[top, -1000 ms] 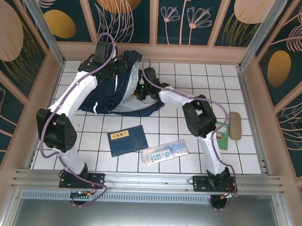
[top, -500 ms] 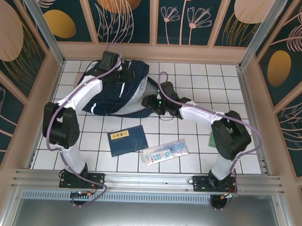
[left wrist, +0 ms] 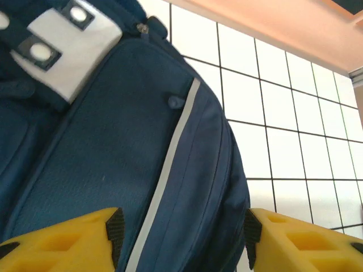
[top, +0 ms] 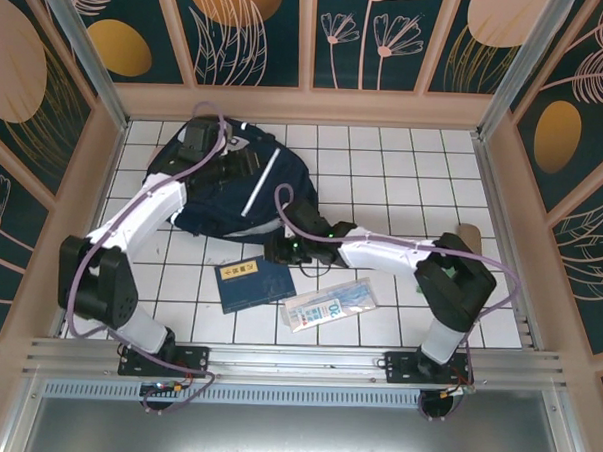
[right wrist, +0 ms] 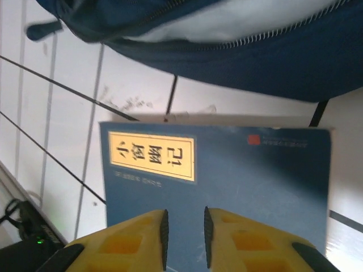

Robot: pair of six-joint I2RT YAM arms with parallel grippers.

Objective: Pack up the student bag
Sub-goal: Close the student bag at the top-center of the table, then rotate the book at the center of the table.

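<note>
Left gripper (left wrist: 181, 241), fingers spread wide and holding nothing, poised over the front panel of the student bag (left wrist: 113, 158), whose white stripe runs up between the fingers; the navy backpack lies on the tiled table (top: 385, 155), directly under and ahead of this gripper. Its unzipped mouth (right wrist: 244, 20), pale lining showing, lies just ahead of the right gripper (right wrist: 184, 232), whose fingers are drawn nearly together with nothing between them, above the blue book (right wrist: 227, 181) with the yellow title label. The step in hand is judged to be fetching this book. It lies flat on the tile, so the jaws should part and take it by a free edge, while the left gripper would need to hold the mouth open. To the right gripper's right lies a printed plastic packet (top: 328, 304), close beside the book and liable to be nudged; a tan object (top: 469, 232) sits well beyond, partly behind the right arm.
</note>
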